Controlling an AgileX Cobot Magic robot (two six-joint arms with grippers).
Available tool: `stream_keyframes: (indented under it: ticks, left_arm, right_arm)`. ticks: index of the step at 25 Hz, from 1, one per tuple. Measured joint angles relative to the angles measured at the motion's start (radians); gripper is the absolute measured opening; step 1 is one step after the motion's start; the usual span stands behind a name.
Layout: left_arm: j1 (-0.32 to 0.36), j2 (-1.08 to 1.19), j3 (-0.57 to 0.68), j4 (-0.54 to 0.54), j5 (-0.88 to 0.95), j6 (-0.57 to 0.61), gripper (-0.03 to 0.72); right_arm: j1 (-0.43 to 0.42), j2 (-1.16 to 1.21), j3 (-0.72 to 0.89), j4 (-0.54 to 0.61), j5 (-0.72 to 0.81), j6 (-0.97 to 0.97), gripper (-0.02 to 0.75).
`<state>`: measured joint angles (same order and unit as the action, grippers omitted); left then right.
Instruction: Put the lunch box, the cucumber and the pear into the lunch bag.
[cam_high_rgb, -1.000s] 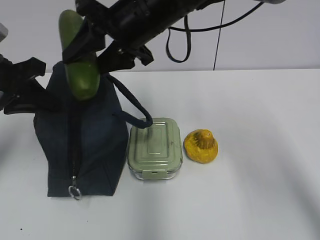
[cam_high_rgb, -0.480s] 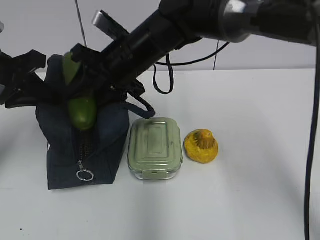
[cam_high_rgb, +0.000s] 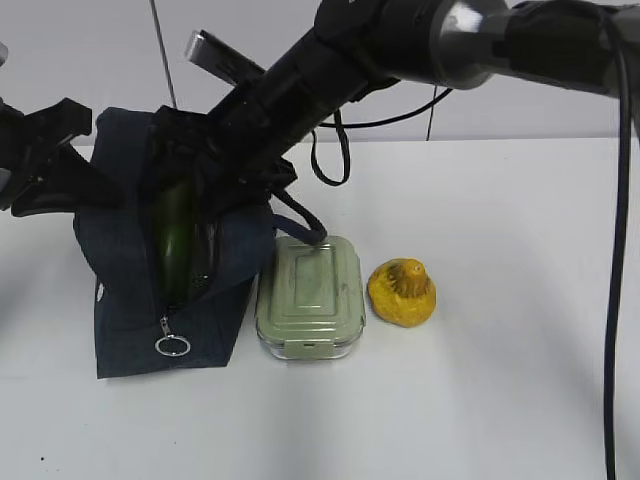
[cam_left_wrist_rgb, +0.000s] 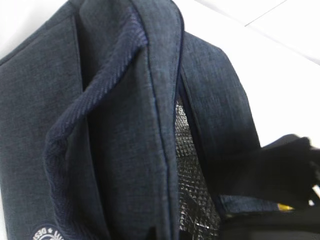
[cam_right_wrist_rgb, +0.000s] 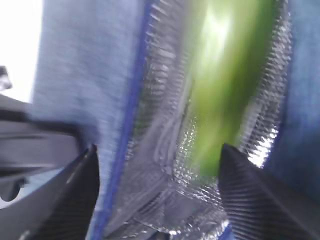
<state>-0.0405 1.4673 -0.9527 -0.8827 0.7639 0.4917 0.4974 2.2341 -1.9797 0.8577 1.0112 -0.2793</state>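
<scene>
Item: lunch bag (cam_high_rgb: 120, 300) — dark navy, standing at the left of the white table (cam_high_rgb: 500, 380), zipper parted down its front face, ring pull (cam_high_rgb: 172, 346) hanging low. The left gripper (cam_high_rgb: 40, 160) sits at the bag's upper left edge, apparently holding that side so the mouth stays wide; whether its claw is pinching fabric or merely resting cannot be told, since the left wrist view shows only cloth, a loop handle (cam_left_wrist_rgb: 75, 130) and foil lining (cam_left_wrist_rgb: 192, 190)

Item: cucumber (cam_high_rgb: 175, 245) — inside the bag, lying lengthwise in the slit, foil on both sides of it. In the right wrist view it lies between and beyond the right gripper (cam_right_wrist_rgb: 157, 195) claw tips, which stand spread apart and clear of the cucumber; judged released

Item: right arm (cam_high_rgb: 330, 60) — reaches across from upper right, its head down in the bag mouth

Item: lunch box (cam_high_rgb: 310, 295) — green lid up, just beside the bag's right wall, a bag handle (cam_high_rgb: 300, 225) draped at its top edge

Item: pear (cam_high_rgb: 401, 292) — just right of the lunch box, apart from it

Room: table to the right and front lies open. The slit looks narrow for the lunch box; the draped handle may snag a lift
</scene>
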Motion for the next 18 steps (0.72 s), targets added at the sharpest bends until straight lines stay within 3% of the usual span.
stream_keyframes:
  ticks: [4,7,12,16,18]
  left_arm:
    - [0.000,0.000,0.000,0.001,0.002,0.000,0.003]
    - [0.000,0.000,0.000,0.003,0.006,0.000,0.003]
    - [-0.014,0.006,0.000,0.004,0.015,0.033,0.003]
    - [-0.064,0.006,0.000,0.003,0.014,0.066,0.003]
    - [-0.088,0.006,0.000,0.003,0.018,0.076,0.003]
  right_arm:
    - [0.000,0.000,-0.080,-0.033,0.056,-0.002,0.583]
    - [0.000,0.000,-0.172,-0.129,0.129,0.020,0.585]
    - [0.000,0.000,-0.326,-0.459,0.218,0.137,0.577]
    - [-0.004,0.000,-0.346,-0.760,0.227,0.237,0.506]
    - [-0.014,0.000,-0.325,-0.822,0.233,0.252,0.468]
